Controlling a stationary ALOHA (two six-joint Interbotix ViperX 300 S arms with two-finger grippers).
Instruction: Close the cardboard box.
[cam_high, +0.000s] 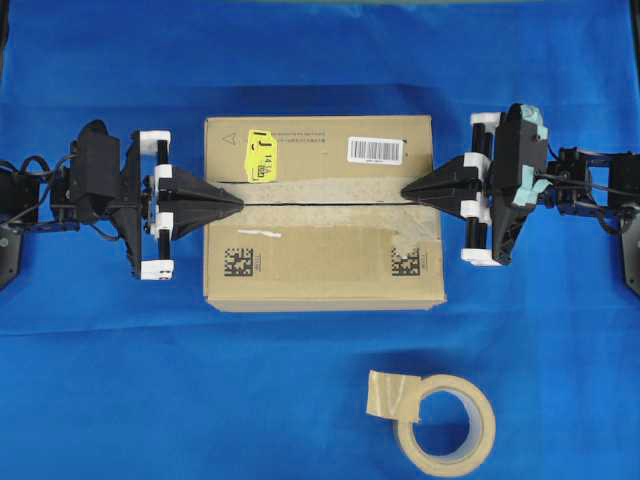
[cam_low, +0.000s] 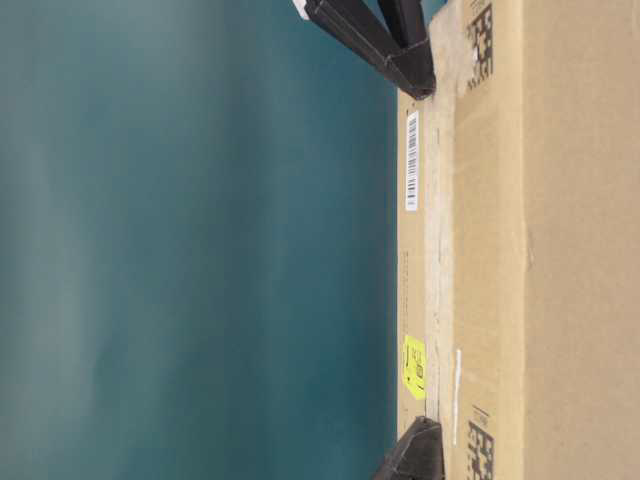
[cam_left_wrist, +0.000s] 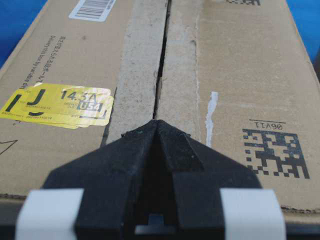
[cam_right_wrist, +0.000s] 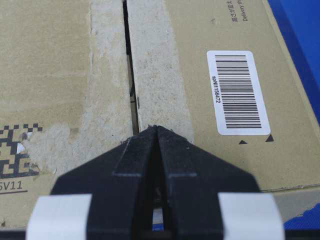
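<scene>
The cardboard box (cam_high: 320, 250) lies in the middle of the blue cloth with its two long top flaps folded flat, meeting at a narrow dark seam (cam_high: 320, 201) between old tape strips. It carries a yellow sticker (cam_high: 262, 155), a white barcode label (cam_high: 376, 150) and data-matrix codes. My left gripper (cam_high: 240, 201) is shut, with its tip resting over the seam at the box's left end (cam_left_wrist: 157, 122). At the right end my right gripper (cam_high: 404, 191) is slightly open, its tip on the seam (cam_right_wrist: 156, 128). Neither holds anything.
A roll of tan packing tape (cam_high: 444, 423) with a loose end lies on the blue cloth in front of the box, right of centre. The table-level view shows the box side (cam_low: 560, 240) and both gripper tips against a teal backdrop.
</scene>
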